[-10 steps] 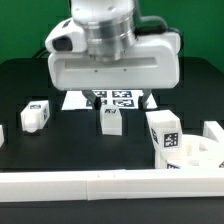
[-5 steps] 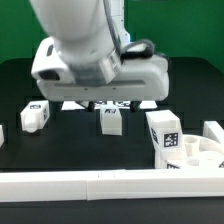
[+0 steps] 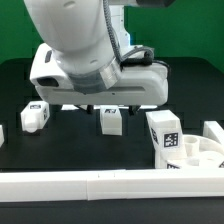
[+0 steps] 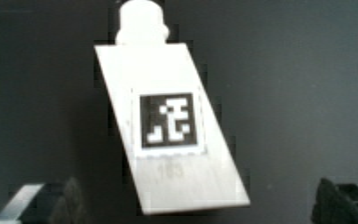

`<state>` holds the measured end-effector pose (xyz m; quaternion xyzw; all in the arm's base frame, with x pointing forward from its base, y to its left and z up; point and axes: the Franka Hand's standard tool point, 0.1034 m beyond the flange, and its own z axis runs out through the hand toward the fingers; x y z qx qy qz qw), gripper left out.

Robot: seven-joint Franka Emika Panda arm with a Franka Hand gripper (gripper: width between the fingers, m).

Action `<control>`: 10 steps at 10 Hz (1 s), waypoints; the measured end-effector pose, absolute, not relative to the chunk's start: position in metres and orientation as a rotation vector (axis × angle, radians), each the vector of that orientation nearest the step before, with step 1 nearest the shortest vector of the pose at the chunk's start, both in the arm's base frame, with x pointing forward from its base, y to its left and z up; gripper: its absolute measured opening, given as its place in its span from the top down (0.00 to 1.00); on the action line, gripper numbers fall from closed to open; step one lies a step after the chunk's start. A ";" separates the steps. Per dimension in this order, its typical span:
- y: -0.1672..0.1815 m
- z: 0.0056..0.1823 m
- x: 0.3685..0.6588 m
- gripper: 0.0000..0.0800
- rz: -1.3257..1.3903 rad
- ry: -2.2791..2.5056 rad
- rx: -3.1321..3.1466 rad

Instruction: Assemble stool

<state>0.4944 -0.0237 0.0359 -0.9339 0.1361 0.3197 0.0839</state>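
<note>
Count in the exterior view: 1 seat, 3 legs, 1 rail, 1 arm.

Seat (image 3: 200,152) sat on the worktop (image 3: 60,150) toward the exterior view's right edge, just behind the rail (image 3: 100,185). It was cut off by the frame, with its sockets facing up.

Legs, one fitted to the seat:
- Leg 1 (image 3: 35,115) was near the worktop edge on the exterior view's left, tag showing.
- Leg 2 (image 3: 110,121) was mid-worktop, right under the arm (image 3: 90,60).
- Leg 3 (image 3: 165,135) stood upright in the seat, on the side toward the exterior view's left.

The rail ran along the worktop's near edge across the whole frame. There were 2 more white bits, one at each side border of the exterior view, both cropped. Couldn't tell what they were.

Wrist view showed 1 leg (image 4: 167,120) lying flat on the black worktop, slightly skewed to the finger line. It had one tag face-up and a round peg (image 4: 142,18) on the end away from the gripper (image 4: 194,205).

The fingers (image 4: 43,205) were spread wide, one on each side of the leg's near end, with clear black gaps on both sides. Nothing was gripped and nothing touched. Both fingertips were only partly in frame, so I couldn't tell their height above the worktop.
</note>
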 end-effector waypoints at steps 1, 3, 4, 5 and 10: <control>-0.025 0.034 0.493 0.19 0.979 0.439 -2.779; -0.026 0.032 0.490 0.19 1.015 0.546 -2.756; -0.026 0.032 0.491 0.19 1.013 0.544 -2.757; -0.026 0.032 0.490 0.19 1.013 0.545 -2.757; -0.049 0.015 0.482 0.19 1.120 0.718 -2.642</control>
